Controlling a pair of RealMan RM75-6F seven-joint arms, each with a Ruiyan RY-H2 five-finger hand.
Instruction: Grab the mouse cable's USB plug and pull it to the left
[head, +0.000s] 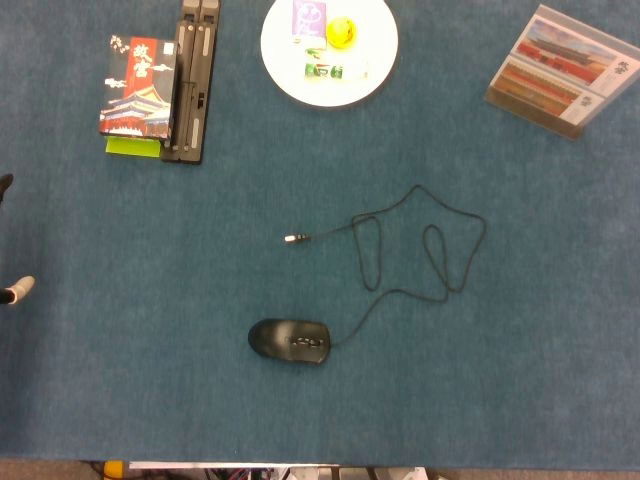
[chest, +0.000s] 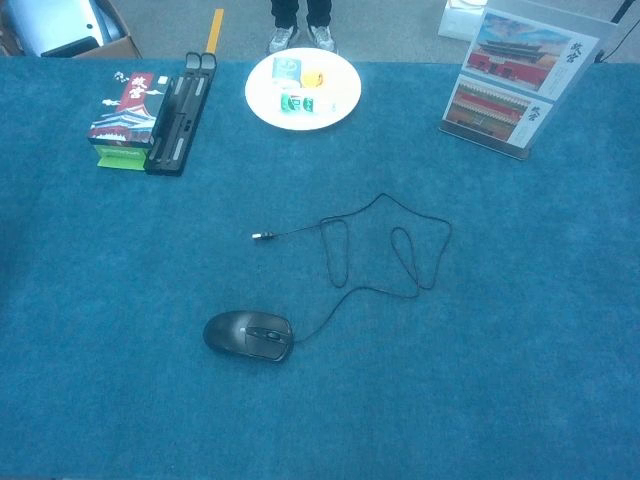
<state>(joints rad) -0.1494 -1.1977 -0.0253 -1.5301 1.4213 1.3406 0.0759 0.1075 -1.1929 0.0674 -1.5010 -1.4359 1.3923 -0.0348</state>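
Note:
A black mouse lies on the blue mat near the front centre. Its thin black cable loops to the right and back. The cable ends in a silver USB plug that lies flat, pointing left, above the mouse. Only two fingertips of my left hand poke in at the head view's left edge, spread well apart with nothing between them, far left of the plug. The chest view shows no hand. My right hand appears in neither view.
At the back left lie a printed box and a black case. A white plate with small items is at back centre. A picture stand is at back right.

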